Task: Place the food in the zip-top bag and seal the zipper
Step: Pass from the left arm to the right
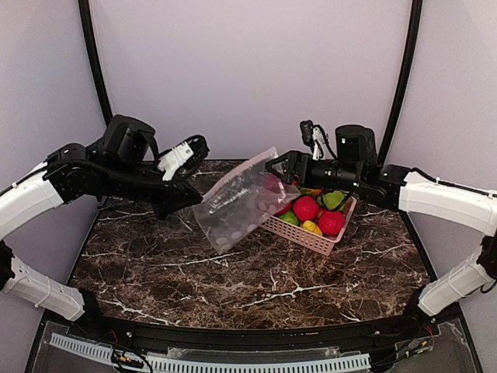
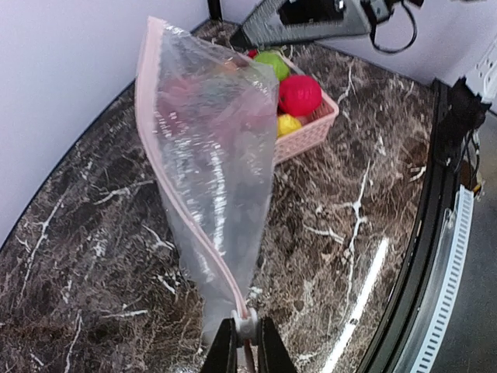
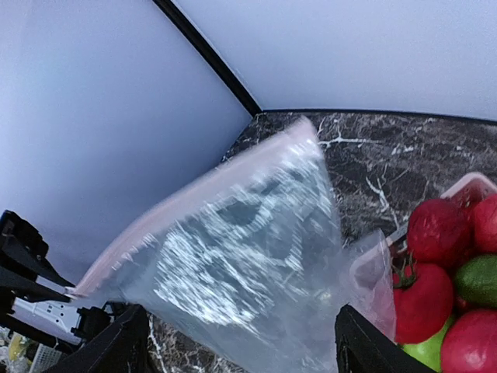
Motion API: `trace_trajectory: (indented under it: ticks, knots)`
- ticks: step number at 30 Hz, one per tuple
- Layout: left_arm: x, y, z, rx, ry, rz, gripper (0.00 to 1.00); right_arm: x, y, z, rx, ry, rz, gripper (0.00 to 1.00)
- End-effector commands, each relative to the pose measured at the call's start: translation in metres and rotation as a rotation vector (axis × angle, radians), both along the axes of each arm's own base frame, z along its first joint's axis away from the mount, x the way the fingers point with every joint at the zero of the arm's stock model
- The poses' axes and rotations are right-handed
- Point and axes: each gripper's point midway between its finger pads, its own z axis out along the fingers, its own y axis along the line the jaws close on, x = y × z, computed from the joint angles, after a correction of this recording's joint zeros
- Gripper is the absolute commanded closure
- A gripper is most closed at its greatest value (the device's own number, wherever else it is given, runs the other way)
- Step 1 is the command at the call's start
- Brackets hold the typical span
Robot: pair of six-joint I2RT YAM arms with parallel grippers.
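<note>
The clear zip-top bag (image 1: 237, 200) hangs in the air over the table's middle. My left gripper (image 1: 189, 202) is shut on the white slider at the end of the pinkish zipper (image 2: 217, 263); its fingertips (image 2: 225, 350) pinch it at the bag's left corner. My right gripper (image 1: 278, 169) is open at the bag's upper right corner, and the bag (image 3: 248, 264) spans the space between its wide-apart fingers (image 3: 128, 342). Red toy fruits (image 1: 306, 208) lie in the pink basket (image 1: 314, 239). A red shape shows through the bag; I cannot tell whether it is inside.
The basket also holds green (image 1: 334, 199) and yellow (image 1: 311, 227) pieces. It stands at the table's right back, just under the right arm. The dark marble table (image 1: 256, 287) ends in a black rail at the front. The walls stand close behind.
</note>
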Motion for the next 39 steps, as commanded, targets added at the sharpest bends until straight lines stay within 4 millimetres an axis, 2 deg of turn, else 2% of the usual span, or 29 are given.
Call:
trace_trajectory:
  ticks: [1,2,4,7,11,14,18,23,32,34,39]
  knots:
    - [-0.008,-0.012,-0.032,0.088,-0.016,0.030,0.99,-0.032,-0.010,-0.025,0.035,0.188,-0.045,0.19]
    - [-0.007,-0.015,-0.038,0.094,-0.022,0.049,0.99,-0.038,-0.012,-0.031,0.049,0.216,-0.045,0.19]
    - [-0.020,-0.028,-0.046,0.094,-0.029,0.030,0.99,-0.051,-0.015,-0.042,0.061,0.267,-0.048,0.19]
    - [-0.029,-0.039,-0.049,0.073,-0.053,0.031,1.00,-0.066,-0.019,-0.043,0.099,0.290,-0.066,0.21]
    - [-0.053,-0.062,-0.052,0.018,-0.061,-0.011,1.00,-0.085,-0.031,-0.049,0.083,0.323,-0.117,0.22]
    - [-0.074,-0.078,-0.070,0.033,-0.068,-0.067,0.99,-0.091,-0.046,-0.060,0.023,0.324,-0.167,0.21]
    - [-0.084,-0.083,-0.097,0.106,-0.060,-0.062,0.99,-0.102,-0.076,-0.087,-0.065,0.399,-0.252,0.21]
    - [-0.089,-0.087,-0.114,0.146,-0.056,-0.042,0.99,-0.117,-0.097,-0.106,-0.010,0.490,-0.297,0.24]
    - [-0.094,-0.091,-0.124,0.124,-0.026,-0.037,0.99,-0.139,-0.098,-0.152,0.003,0.655,-0.309,0.35]
    - [-0.095,-0.090,-0.124,0.121,-0.024,-0.038,1.00,-0.139,-0.098,-0.156,0.021,0.664,-0.315,0.36]
    - [-0.098,-0.087,-0.124,0.110,-0.012,-0.049,0.99,-0.133,-0.090,-0.150,0.074,0.650,-0.314,0.35]
